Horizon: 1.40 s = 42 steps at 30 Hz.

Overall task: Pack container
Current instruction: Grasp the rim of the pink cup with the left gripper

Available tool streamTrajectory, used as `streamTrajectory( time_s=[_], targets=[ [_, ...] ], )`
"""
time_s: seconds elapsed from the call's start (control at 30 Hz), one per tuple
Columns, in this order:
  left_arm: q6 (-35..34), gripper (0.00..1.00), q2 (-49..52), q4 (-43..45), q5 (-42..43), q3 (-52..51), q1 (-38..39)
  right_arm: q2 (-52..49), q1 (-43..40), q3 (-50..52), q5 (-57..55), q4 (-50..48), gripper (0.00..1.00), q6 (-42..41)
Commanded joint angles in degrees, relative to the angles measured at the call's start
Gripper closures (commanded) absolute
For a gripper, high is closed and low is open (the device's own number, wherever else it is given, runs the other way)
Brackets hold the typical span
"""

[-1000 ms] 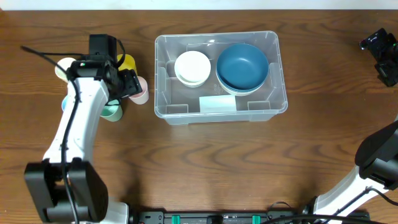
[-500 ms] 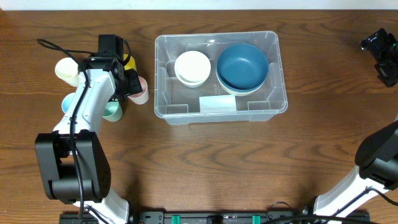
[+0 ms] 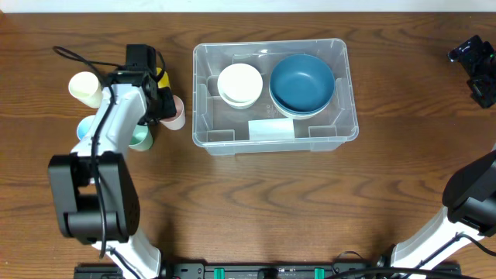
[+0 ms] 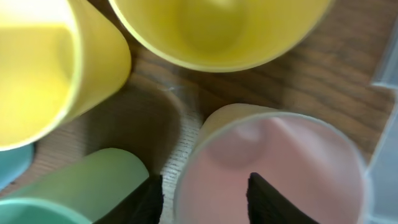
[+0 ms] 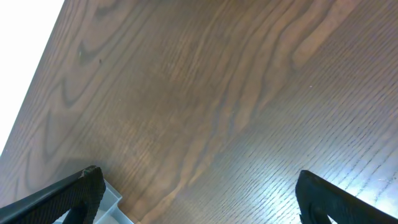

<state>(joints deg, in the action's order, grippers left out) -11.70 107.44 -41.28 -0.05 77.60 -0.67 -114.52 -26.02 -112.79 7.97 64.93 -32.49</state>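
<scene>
The clear plastic container (image 3: 200, 93) sits at the table's middle with a pale label (image 3: 271, 129) near its front. Inside it are stacked white bowls (image 3: 239, 84) and stacked blue bowls (image 3: 302, 84). My left gripper (image 3: 164, 106) is over a cluster of cups left of the container. In the left wrist view its jaws (image 4: 205, 199) are open and straddle the near wall of the pink cup (image 4: 273, 162), one finger inside and one outside. My right gripper (image 3: 474, 66) is open and empty at the far right edge, shown over bare wood in its wrist view (image 5: 199, 205).
Around the pink cup (image 3: 177, 116) are a yellow cup (image 3: 159, 77), a cream cup (image 3: 84, 87), a green cup (image 3: 140, 139) and a blue cup (image 3: 83, 128). A corner of the container (image 5: 115, 208) shows in the right wrist view.
My left arm has swung a little to the right, uncovering the cream cup, with its gripper staying at the pink cup. The right arm has not moved.
</scene>
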Motion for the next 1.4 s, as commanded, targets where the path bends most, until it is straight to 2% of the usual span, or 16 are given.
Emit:
streamTrajectory(
  time_s=[0.0, 0.37, 0.7, 0.8, 1.0, 1.37],
  targets=[
    [0.8, 0.60, 1.7, 0.0, -0.7, 0.4, -0.3, 0.1, 0.2, -0.2, 0.0, 0.1, 0.01, -0.5],
    [0.7, 0.68, 1.3, -0.2, -0.6, 0.8, -0.3, 0.1, 0.2, -0.2, 0.0, 0.1, 0.01, -0.5],
    [0.7, 0.68, -2.3, -1.4, -0.6, 2.1, -0.3, 0.1, 0.2, -0.2, 0.0, 0.1, 0.01, -0.5],
    [0.7, 0.73, -2.8, -1.7, -0.6, 2.1, -0.3, 0.1, 0.2, -0.2, 0.0, 0.1, 0.01, -0.5],
    [0.7, 0.91, -2.8, -2.6, -0.6, 2.0, -0.3, 0.1, 0.2, -0.2, 0.0, 0.1, 0.01, -0.5],
    [0.3, 0.94, -3.3, -3.6, -0.6, 2.0, -0.3, 0.1, 0.2, -0.2, 0.0, 0.1, 0.01, -0.5]
  ],
)
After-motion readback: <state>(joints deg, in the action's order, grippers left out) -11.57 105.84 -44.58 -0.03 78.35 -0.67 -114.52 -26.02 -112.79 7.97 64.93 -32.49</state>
